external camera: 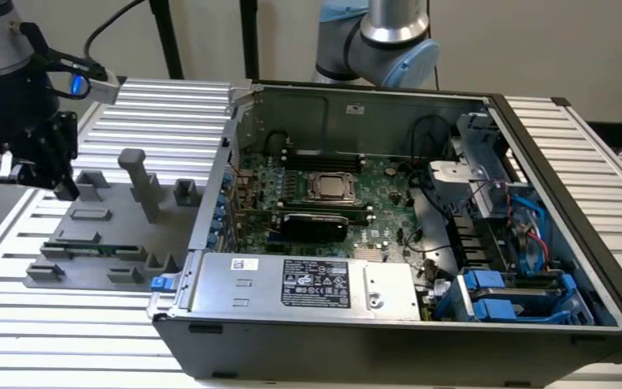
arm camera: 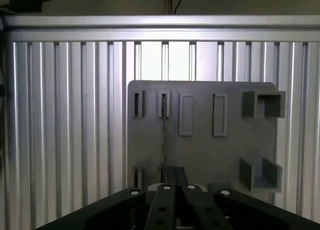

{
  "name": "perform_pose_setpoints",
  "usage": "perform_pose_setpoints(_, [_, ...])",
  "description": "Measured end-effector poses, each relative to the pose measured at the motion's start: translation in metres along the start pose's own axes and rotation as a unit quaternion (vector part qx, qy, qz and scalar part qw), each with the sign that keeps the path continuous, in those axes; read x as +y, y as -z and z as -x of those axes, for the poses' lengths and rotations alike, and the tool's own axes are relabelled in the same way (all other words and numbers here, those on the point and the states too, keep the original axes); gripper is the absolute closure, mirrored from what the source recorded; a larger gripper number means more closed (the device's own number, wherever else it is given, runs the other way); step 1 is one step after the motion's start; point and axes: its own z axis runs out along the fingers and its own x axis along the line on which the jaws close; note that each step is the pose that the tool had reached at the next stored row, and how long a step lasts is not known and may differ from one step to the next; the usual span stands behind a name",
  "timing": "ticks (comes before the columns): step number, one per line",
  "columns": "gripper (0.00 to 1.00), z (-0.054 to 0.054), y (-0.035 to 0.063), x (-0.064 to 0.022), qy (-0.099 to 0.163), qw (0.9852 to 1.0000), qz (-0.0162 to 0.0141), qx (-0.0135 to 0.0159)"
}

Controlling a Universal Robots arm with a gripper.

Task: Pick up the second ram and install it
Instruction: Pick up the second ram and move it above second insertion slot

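RAM stick (external camera: pixel 93 250) – thin, narrow, green with dark chips, standing on its long edge in slotted holder blocks on the grey plastic tray (external camera: pixel 171 235), beside the open computer case (external camera: pixel 419 344). Wrist view gives just its edge, a thin line; near end hard to make out by the gripper (arm camera: pixel 176 169). Gripper clenched, nothing held – above tray.

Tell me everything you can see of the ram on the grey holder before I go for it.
The ram is a thin, narrow green strip standing on its long edge, seen edge-on from above in the wrist view. It appears straight and level, its ends seated in slotted blocks of the grey holder, which seem to be all that touches it. The hand is above the holder, not gripping it. Its chips and contacts can't be made out.
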Motion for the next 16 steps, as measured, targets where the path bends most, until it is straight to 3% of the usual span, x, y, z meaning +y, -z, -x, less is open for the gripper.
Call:
perform_pose_setpoints(3, [1.00,0.000,-0.0031,-0.0005,0.004,1.0000,-0.0001,0.0016])
perform_pose_setpoints(4, [0.00,0.000,-0.0040,-0.0005,0.005,1.0000,-0.0002,0.0017])
perform_pose_setpoints(16, [0.00,-0.003,-0.0211,-0.0011,0.009,1.0000,-0.0003,0.0014])
